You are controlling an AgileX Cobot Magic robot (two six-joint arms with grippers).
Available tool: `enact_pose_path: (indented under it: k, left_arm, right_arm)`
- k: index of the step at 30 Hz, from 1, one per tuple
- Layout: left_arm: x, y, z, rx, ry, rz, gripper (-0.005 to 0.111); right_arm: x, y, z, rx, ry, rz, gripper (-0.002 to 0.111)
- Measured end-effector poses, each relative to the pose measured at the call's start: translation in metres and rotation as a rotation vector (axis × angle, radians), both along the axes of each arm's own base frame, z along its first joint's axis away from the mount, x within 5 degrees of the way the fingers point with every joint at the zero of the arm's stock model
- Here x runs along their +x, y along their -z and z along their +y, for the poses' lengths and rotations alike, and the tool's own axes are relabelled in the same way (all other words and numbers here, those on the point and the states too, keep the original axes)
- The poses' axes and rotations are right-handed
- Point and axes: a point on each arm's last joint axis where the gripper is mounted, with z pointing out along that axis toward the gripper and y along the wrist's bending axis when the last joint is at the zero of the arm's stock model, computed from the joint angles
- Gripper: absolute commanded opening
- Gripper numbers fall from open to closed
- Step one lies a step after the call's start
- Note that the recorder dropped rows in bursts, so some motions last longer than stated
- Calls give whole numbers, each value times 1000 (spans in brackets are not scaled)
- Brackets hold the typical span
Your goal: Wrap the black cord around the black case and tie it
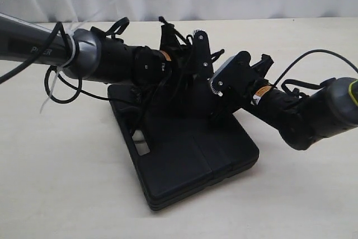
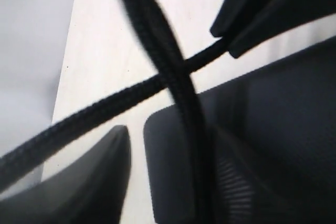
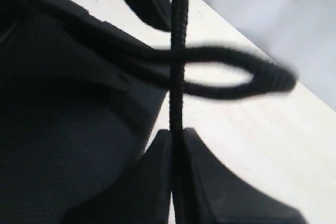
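Observation:
The black case (image 1: 190,155) lies flat on the pale table, and both arms meet over its far end. In the right wrist view my right gripper (image 3: 177,132) is shut on the black cord (image 3: 178,35). The cord runs straight out from the fingertips and crosses a flat loop of cord (image 3: 226,72) beside the case (image 3: 63,145). In the left wrist view my left gripper (image 2: 135,127) is open, with bare table showing between its fingers. One cord strand (image 2: 173,77) drapes over one finger (image 2: 173,171), and another strand (image 2: 94,111) crosses it toward the right gripper's closed tips (image 2: 231,40).
The left arm (image 1: 95,54) comes in from the left with loose cables (image 1: 61,90) and a white zip tie hanging by it. The right arm (image 1: 313,110) comes in from the right. The pale table (image 1: 56,183) surrounds the case, and a white curtain hangs behind.

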Motion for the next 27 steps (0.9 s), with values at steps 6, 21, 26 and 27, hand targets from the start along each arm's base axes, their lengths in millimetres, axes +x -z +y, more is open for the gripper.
enact_pose_path:
  k: [6, 21, 26, 27]
  left_arm:
    - [-2, -13, 1, -22, -4, 6, 68]
    - [5, -70, 32, -203, -164, 94, 67]
    - [10, -75, 34, -379, -311, 142, 67]
    - [9, -74, 34, -436, -362, 197, 67]
  right_arm:
    - [2, -1, -4, 29, 66, -2, 4]
    - [2, -2, -2, 25, 44, -17, 4]
    - [2, -2, -2, 21, 29, -21, 4]
    - [2, -2, -2, 21, 29, -21, 4]
